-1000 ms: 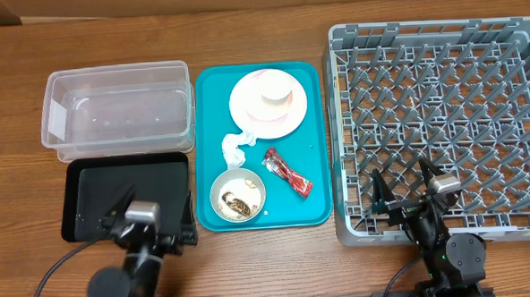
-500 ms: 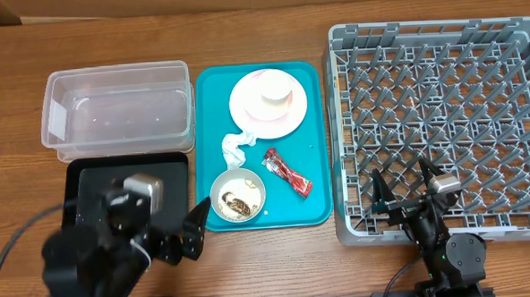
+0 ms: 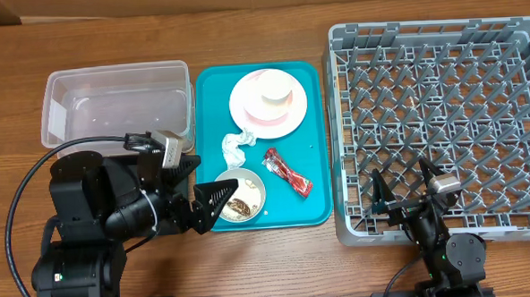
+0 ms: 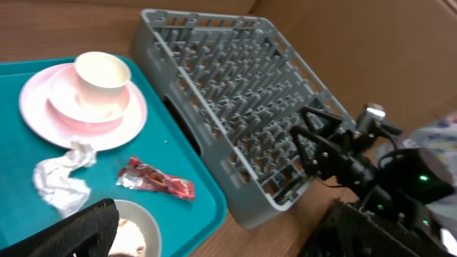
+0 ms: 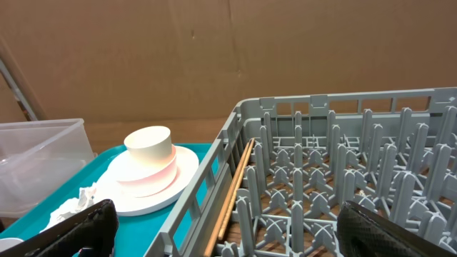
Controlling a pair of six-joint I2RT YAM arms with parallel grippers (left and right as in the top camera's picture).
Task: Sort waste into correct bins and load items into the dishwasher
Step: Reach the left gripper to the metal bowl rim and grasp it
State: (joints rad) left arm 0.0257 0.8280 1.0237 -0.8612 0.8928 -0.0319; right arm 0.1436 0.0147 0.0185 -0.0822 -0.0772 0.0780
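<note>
Both grippers are released and grip nothing. The right gripper (image 3: pixel 401 184) sits at the near edge over the dish rack (image 3: pixel 442 105). The left gripper (image 3: pixel 211 179) is spread high above the table. Beyond lie the tissue (image 3: pixel 234 147) and wrapper (image 3: pixel 288 173), then the cup (image 3: pixel 276 92) on the plate (image 3: pixel 269 108). The clear tub (image 3: pixel 115 110) sits toward the far left corner.

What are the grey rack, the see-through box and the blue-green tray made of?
Grey dish rack: looks like moulded hard plastic, matte, with uniform pegs. Clear tub: thin transparent plastic, glossy; the wooden table shows through it. Teal tray: probably plastic, smooth, slightly shiny, with a rounded raised rim.
</note>
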